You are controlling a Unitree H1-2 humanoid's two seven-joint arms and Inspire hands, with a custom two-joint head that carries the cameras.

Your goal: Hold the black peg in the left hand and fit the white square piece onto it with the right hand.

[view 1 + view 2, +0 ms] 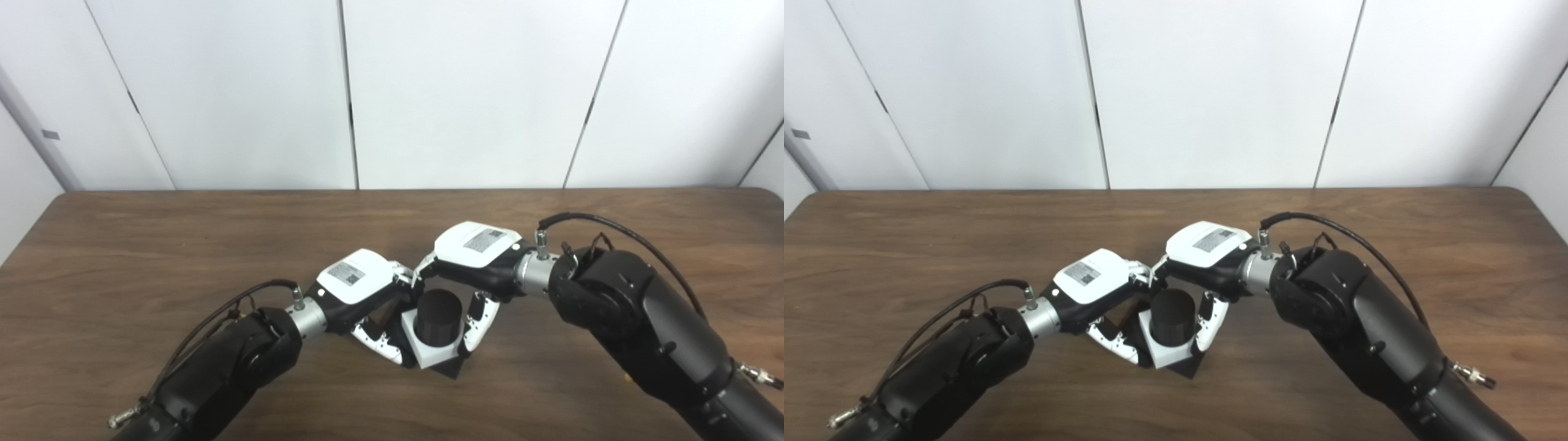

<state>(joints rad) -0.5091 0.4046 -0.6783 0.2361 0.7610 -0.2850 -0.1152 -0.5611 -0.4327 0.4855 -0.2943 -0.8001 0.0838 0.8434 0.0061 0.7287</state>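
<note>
The black peg [437,315] stands upright on its black base [451,369] near the table's front middle. The white square piece [429,354] sits around the peg, low on it, just above the base. My left hand [361,288] comes in from the left with its fingers closed against the left side of the peg's base, which is partly hidden behind them. From the right, my right hand [474,251] arches over the peg, one finger at the right edge of the white piece and the other behind the peg.
The brown wooden table [184,245] spreads wide to both sides and behind the hands. White wall panels [459,92] stand beyond its far edge. Both forearms cross the front of the table.
</note>
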